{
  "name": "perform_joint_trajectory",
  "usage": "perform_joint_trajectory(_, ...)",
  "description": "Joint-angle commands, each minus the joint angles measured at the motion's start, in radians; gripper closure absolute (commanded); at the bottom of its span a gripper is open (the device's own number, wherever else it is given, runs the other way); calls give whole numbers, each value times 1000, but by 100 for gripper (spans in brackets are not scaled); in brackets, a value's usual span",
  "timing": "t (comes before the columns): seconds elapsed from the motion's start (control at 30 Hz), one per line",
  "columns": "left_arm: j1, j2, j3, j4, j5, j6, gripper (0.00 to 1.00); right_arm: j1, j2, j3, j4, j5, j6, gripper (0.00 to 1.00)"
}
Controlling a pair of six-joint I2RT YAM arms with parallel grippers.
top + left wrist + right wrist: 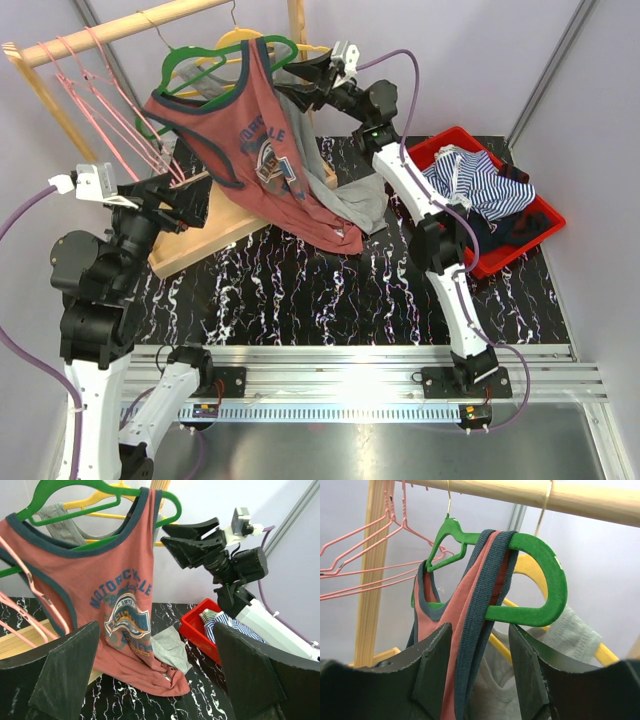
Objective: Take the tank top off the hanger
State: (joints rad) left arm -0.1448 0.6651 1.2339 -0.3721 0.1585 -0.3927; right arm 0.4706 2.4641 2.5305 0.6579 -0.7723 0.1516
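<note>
a: where is the tank top [262, 150]?

b: it hangs on the green hanger [557, 580], and this one hooks on the wooden rail [120, 30]. one strap is gathered at the curved end of the hanger, the end nearest to the right arm. the body falls down low over the table [300, 300]. if the hem touches it, i cannot tell.

a: and the right gripper [480, 675]?

b: it is raised up at that end of the hanger. its jaws are parted. in the wrist view the strap runs down between the two fingers [432, 670], close to one of them, but nothing is pinched.

a: the left gripper [157, 680]?

b: about as high, in front of the tank top and apart from it. the jaws are spread wide and hold nothing.

a: what else is on the rail?

b: a yellow hanger [601, 654] with a grey shirt [355, 195], just behind the green one. also some pink hangers [120, 110], bare, on the left arm's side.

a: something on the table?

b: a red bin [520, 245] on the right arm's side, with a striped cloth [470, 180] and darker clothes in it.
</note>
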Motion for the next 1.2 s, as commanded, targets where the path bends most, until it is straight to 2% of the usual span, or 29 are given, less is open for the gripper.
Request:
perform_joint_trajectory(0.0,-4,-18,-5,38,6,-2,1,33,-62,10,62,-11,17,44)
perform_joint_trajectory(0.47,-4,-21,18,13,15,32,1,89,-149,-148,85,-202,-49,47)
perform_joint_trajectory(0.63,-4,-2,44,-2,33,55,1,123,-166,-157,65,-260,-63,47)
perform_joint_trajectory(0.73,-4,7,65,-20,38,72,1,125,-189,-177,25,-216,-58,46)
perform_joint_trajectory(0.9,-4,-15,76,-50,24,87,1,82,-316,-387,-32,-87,-107,40)
perform_joint_trajectory(1.03,-6,-32,49,-42,15,89,1,46,-412,-487,-203,-41,-90,30)
perform_joint_trajectory(1.17,-4,-33,30,-22,27,83,1,37,-421,-477,-314,10,-72,23)
